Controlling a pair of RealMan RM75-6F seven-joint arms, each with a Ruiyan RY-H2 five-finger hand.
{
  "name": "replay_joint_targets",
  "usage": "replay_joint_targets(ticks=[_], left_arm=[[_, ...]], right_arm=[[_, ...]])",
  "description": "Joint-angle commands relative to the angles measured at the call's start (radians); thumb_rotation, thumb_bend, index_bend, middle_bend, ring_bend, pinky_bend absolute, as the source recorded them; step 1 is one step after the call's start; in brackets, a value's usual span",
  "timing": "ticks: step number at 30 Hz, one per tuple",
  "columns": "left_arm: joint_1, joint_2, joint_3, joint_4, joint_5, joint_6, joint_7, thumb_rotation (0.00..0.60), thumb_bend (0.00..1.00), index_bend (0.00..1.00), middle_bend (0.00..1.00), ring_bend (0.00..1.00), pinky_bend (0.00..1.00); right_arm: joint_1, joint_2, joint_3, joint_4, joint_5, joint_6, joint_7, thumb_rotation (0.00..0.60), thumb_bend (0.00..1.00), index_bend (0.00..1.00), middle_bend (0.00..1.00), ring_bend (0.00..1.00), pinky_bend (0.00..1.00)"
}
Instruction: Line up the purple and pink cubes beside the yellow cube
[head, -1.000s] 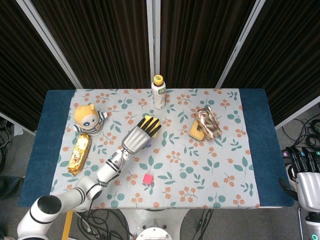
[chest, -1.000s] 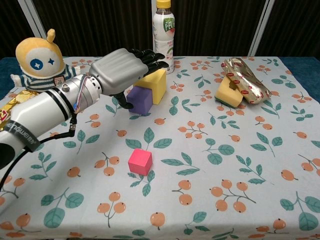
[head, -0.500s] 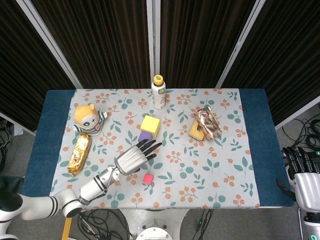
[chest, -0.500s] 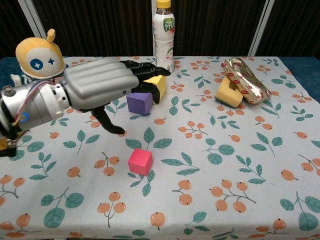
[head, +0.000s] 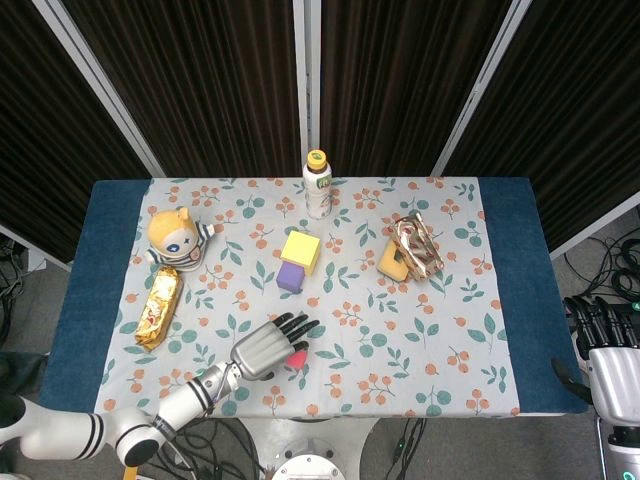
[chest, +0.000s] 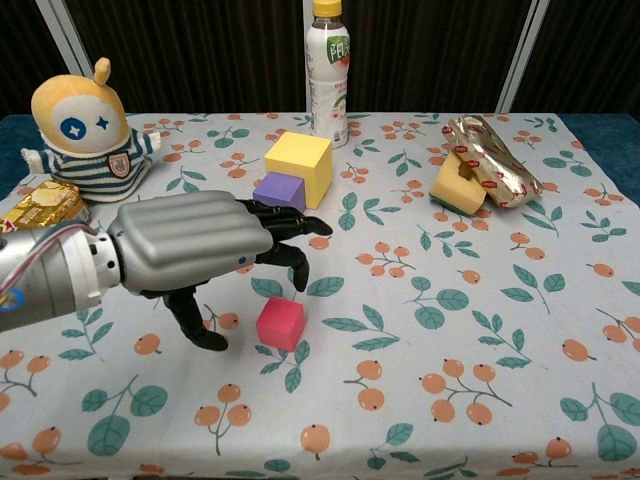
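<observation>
Though not touching, pink cube (chest: 280, 323) just below open, empty left robot hand (chest: 195, 245).

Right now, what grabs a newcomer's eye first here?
The left hand, big in the chest view, hovers open at the table's near side with its fingers over the pink cube. Behind it, the purple cube sits against the yellow cube, before the bottle.

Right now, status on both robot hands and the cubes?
Left robot hand open, poised over small pink cube, not gripping. Right robot hand idle off table edge. Small purple cube touching big yellow cube. Nothing blocking.
</observation>
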Motion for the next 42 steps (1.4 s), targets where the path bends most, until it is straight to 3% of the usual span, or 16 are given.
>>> replay_joint_targets(ticks=[1,13,26,34,42], left_arm=[[0.014,-0.051,-0.032,0.008,-0.084,-0.007,0.062,0.6,0.12,0.39,0.04,0.0,0.16],[0.01,-0.119,-0.07,0.055,-0.189,-0.02,0.084,0.6,0.19,0.48,0.09,0.0,0.17],[0.013,-0.131,-0.067,0.063,-0.17,-0.002,0.06,0.6,0.27,0.55,0.13,0.0,0.17],[-0.01,-0.076,-0.06,0.073,-0.054,0.009,0.045,0.6,0.31,0.55,0.13,0.0,0.17],[-0.059,0.0,-0.079,0.186,0.084,0.023,0.002,0.6,0.31,0.53,0.12,0.0,0.16]], right_arm=[[0.003,0.0,0.001,0.002,0.0,-0.004,0.001,0.6,0.16,0.06,0.09,0.0,0.12],[0.003,-0.001,-0.001,0.01,0.003,-0.006,0.011,0.6,0.16,0.06,0.09,0.0,0.12],[0.001,0.0,-0.001,0.006,0.004,-0.004,0.008,0.6,0.16,0.06,0.09,0.0,0.12],[-0.006,0.003,-0.003,0.0,-0.003,0.011,0.001,0.6,0.16,0.06,0.09,0.0,0.12],[-0.017,0.0,-0.004,-0.004,-0.005,0.029,-0.004,0.6,0.16,0.06,0.09,0.0,0.12]])
